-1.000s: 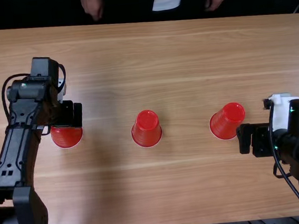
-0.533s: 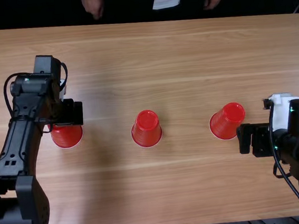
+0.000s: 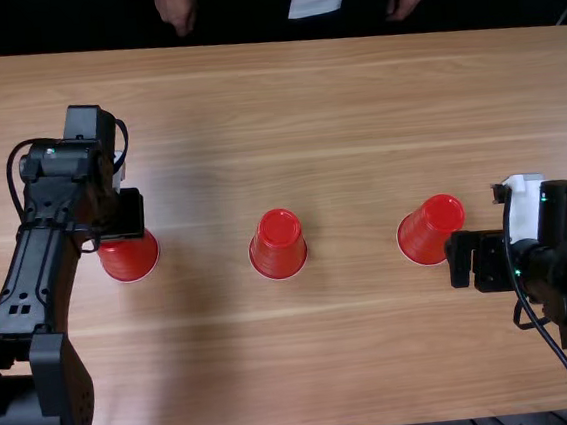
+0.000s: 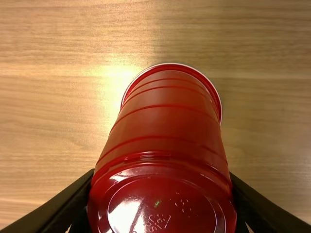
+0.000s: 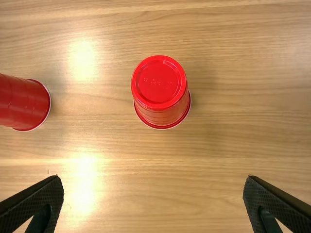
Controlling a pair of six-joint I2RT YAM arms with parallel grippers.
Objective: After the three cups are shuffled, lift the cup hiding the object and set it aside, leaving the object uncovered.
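Three red cups stand upside down in a row on the table. The left cup (image 3: 130, 259) (image 4: 165, 145) sits between the fingers (image 4: 73, 204) of my left gripper (image 3: 119, 226), which press its sides near the base; its white rim still looks to be on the wood. The middle cup (image 3: 277, 243) (image 5: 22, 102) stands alone. Just beyond my right gripper (image 3: 461, 260) (image 5: 151, 184) is the right cup (image 3: 431, 229) (image 5: 160, 92), and that gripper is open wide and apart from it. No hidden object shows.
The light wooden table (image 3: 353, 95) stretches well beyond the cup row to its far edge. Roughly a cup's width and more of bare wood separates each cup from its neighbour.
The left gripper's fingers have drawn in onto the left cup, which shifted slightly right. The right arm has crept a little to the left, toward the right cup.
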